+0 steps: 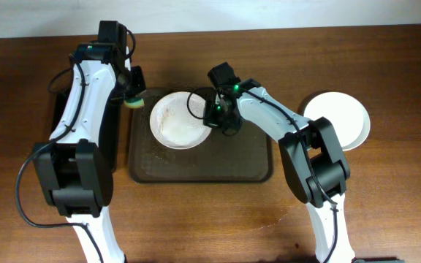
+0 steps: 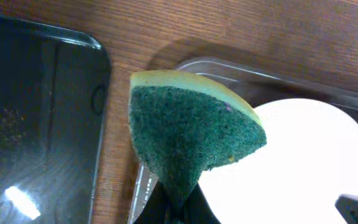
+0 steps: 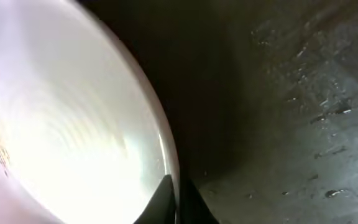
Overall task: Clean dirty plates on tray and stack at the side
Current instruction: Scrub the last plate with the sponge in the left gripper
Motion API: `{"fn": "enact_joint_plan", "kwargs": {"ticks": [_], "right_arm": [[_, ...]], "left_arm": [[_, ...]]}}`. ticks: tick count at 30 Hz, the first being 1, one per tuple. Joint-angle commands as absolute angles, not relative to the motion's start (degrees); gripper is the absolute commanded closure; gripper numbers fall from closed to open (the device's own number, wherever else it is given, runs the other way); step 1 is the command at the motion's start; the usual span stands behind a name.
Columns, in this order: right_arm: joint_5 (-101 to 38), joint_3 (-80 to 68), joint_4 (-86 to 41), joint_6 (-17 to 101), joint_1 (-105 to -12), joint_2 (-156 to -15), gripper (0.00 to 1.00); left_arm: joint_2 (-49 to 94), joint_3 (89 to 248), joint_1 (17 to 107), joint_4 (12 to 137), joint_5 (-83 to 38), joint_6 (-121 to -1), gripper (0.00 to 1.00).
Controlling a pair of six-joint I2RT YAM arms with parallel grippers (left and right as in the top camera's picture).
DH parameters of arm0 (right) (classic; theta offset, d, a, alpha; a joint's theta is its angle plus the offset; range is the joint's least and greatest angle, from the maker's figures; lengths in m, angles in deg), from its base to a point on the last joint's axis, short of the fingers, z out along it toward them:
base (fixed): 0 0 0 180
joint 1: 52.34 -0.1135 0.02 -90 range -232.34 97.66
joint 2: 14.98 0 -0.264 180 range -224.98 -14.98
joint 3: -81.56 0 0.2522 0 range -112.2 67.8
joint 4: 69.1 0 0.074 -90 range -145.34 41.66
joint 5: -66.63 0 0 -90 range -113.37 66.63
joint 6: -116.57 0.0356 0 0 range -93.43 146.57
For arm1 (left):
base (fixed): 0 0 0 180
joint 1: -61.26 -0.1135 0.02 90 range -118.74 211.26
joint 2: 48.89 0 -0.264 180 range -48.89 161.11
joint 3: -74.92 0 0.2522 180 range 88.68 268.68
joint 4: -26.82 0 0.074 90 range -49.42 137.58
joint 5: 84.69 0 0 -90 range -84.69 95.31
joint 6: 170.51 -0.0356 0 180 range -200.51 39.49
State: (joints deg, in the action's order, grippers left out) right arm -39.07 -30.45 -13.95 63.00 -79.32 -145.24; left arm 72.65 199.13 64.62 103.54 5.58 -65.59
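I'm not seeing any readable text anywhere here. No label, brand or number is showing on the dirty plates or the tray.

The tray lies bare right and front; a plate fills its far-left, hemmed between sponge and right gripper.

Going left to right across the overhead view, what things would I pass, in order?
black tray → sponge → dirty plate → right end effector → white plate on the bare table
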Motion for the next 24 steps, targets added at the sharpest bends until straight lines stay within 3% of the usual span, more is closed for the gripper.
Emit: {"fn": "enact_joint_plan", "kwargs": {"ticks": [1,7,12,15,18,20,24], "right_arm": [[-38.1,-29.7,-11.5,64.6,-79.3,-147.5,0.96],[-37.9,-29.7,-11.0,64.5,-79.3,-147.5,0.96],[-37.9,-29.7,-11.0,64.5,-79.3,-147.5,0.96],[-37.7,-29.7,-11.0,64.5,-79.3,-147.5,0.96],[-37.7,-29.7,-11.2,64.5,-79.3,-147.5,0.96],[-37.8,-29.7,-11.2,64.5,-79.3,-147.5,0.96],[-37.7,-29.7,-11.2,64.5,-79.5,-147.5,0.96]], "left_arm": [[73.0,196.9,65.8,103.5,2.5,-66.6,0.99],[73.1,182.2,72.9,86.8,2.5,-80.8,0.99],[73.4,170.0,72.9,72.4,3.0,-83.9,0.99],[73.4,169.2,72.7,79.5,3.3,-83.4,1.0],[73.4,169.7,72.4,93.2,-4.2,-83.4,1.0],[73.4,169.7,72.5,94.7,-6.3,-84.5,1.0],[73.4,169.7,72.7,72.5,-5.8,-81.0,0.99]]}}
